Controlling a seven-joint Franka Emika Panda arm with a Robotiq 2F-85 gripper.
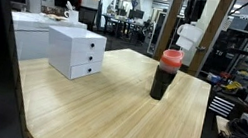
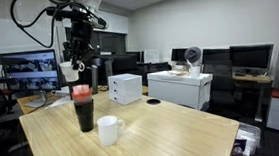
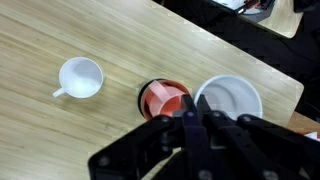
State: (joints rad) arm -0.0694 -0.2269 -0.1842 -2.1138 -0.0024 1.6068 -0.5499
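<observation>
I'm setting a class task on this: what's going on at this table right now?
The robot's gripper hangs over a wooden table, its jaws apparently closed on the rim of a white cup held in the air. Just below stands a tall dark tumbler with a red top. A white mug and a white drawer box stand nearby.

Blurred into a dark mass along the bottom of the wrist view: end effector [image 3: 193, 128]. Its jaws stand closed. Covers the near rim of the dark tumbler [image 3: 163, 97] with red cups nested in it and part of the white round vessel [image 3: 232, 97] just beside it; too unclear to name that vessel more closely. Cut off by the top edge in an exterior view: robot arm [image 1: 195, 4]. Cut off at the bottom edge there: desk [image 1: 107, 112]. Too small to read: monitor [image 2: 29, 70].
</observation>
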